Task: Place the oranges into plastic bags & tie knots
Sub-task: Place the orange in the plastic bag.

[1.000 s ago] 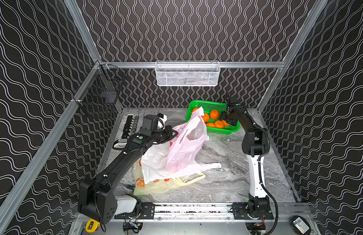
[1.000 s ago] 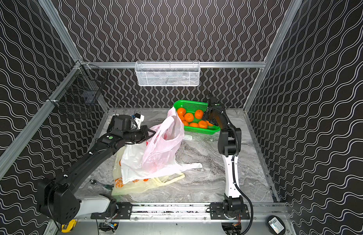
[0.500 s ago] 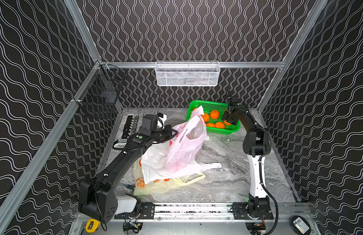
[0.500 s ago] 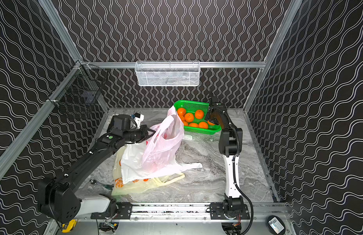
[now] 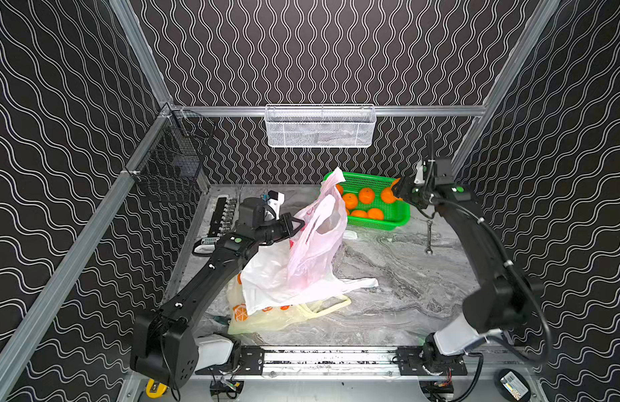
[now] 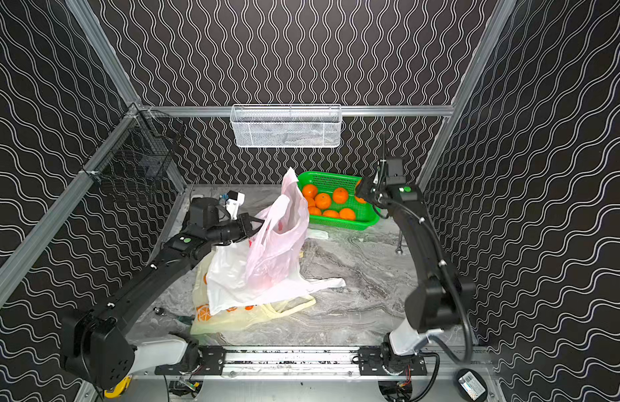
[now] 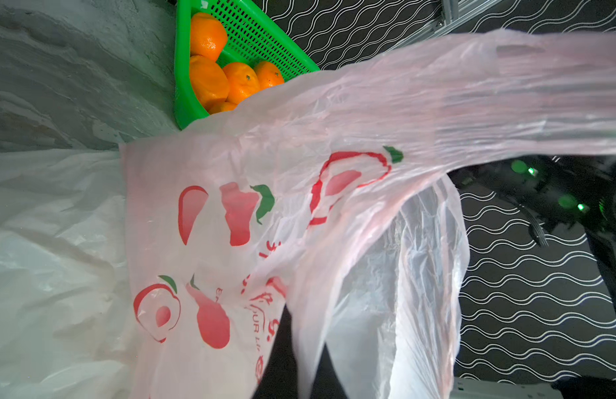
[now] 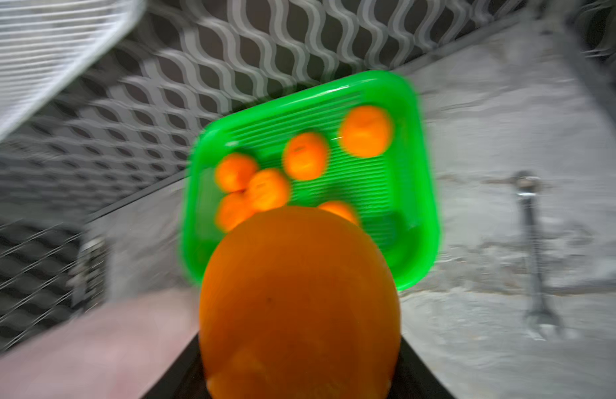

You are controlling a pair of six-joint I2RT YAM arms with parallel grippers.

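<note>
Orange [image 8: 299, 297] round, bright, pink bag [image 5: 319, 243] translucent, red-printed

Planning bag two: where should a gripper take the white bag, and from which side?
Probably the white bag's handle strap, trailing flat on the table: it lies clear, while the pink bag covers the body. Come from above, jaws across the strap.

Right wrist view motion-blurred throughout; orange [image 8: 299, 304] cut off by bottom edge. Pink bag [image 5: 319, 243] hides 9 o'clock end of green basket [image 5: 378, 224]; white bag [image 5: 263, 278] covers most of yellow bag [image 5: 263, 323].
</note>
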